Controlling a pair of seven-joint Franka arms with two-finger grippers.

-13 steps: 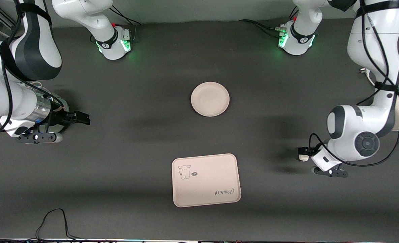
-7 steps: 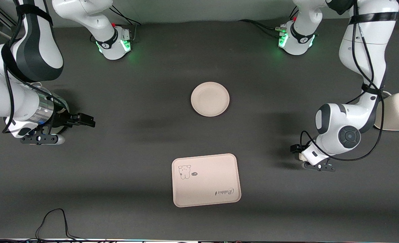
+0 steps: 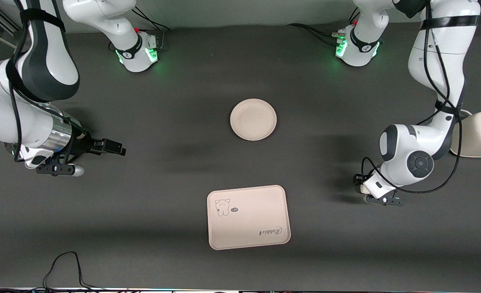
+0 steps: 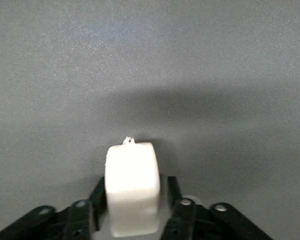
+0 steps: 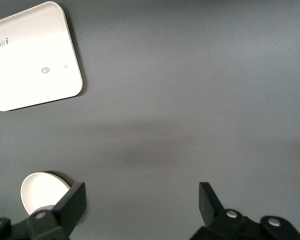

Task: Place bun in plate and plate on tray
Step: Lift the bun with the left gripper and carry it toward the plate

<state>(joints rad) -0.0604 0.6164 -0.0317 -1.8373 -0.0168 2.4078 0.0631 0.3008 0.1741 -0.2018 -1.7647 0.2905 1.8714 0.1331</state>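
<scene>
- Dark grey matting covers the whole table point(image 3: 175, 228), and my two bases stand along its edge farthest from the front camera.
- My right gripper point(image 3: 116, 147) hangs over bare matting at the right arm's end, fingers point(image 5: 70, 205) spread wide with nothing between them; this arm is moving inward over the table.
- Mid-table sits the plate point(image 3: 253, 119), upright, nothing in it; the tray point(image 3: 248, 217) lies flat nearer the front camera, well apart from the plate.
- My left gripper point(image 3: 361, 185) is over bare matting toward the left arm's end, and the left wrist view shows its fingers closing on the bun point(image 4: 132, 192), one on each flank.
- Beside the left arm, at the table's end, stands a cream toaster point(image 3: 478, 134), no part of this job.
- As I judge it, the step in hand is picking up the bun to put it on the plate.
- To do it well I should keep the squeeze light so the soft bun does not deform, stop over the plate's middle, go low before letting go so it cannot roll off the rim, then withdraw straight up.
</scene>
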